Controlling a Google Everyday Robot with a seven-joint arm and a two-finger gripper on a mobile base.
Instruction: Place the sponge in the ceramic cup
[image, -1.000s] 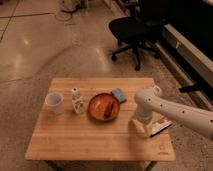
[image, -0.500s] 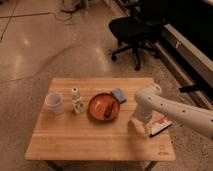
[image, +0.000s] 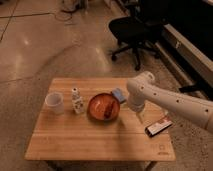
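Observation:
The sponge (image: 118, 95), a small blue block, lies on the wooden table (image: 90, 140) just right of the orange bowl's far rim. Near the table's left side stands the ceramic cup (image: 54, 102), pale, upright and apparently empty. My white arm (image: 170, 100) reaches in from the right and bends down at the wrist. The gripper (image: 138, 115) points down at the table, a little to the right of and nearer than the sponge, between the bowl and the flat box. It holds nothing that I can see.
An orange bowl (image: 104, 106) with something dark in it sits mid-table. A small white patterned bottle (image: 76, 100) stands between bowl and cup. A flat red-white-black box (image: 159, 126) lies at the right edge. A black office chair (image: 131, 30) stands beyond the table.
The arm has shifted slightly left, away from the flat box and closer to the sponge and bowl. The box now shows more fully. Nothing on the table has moved.

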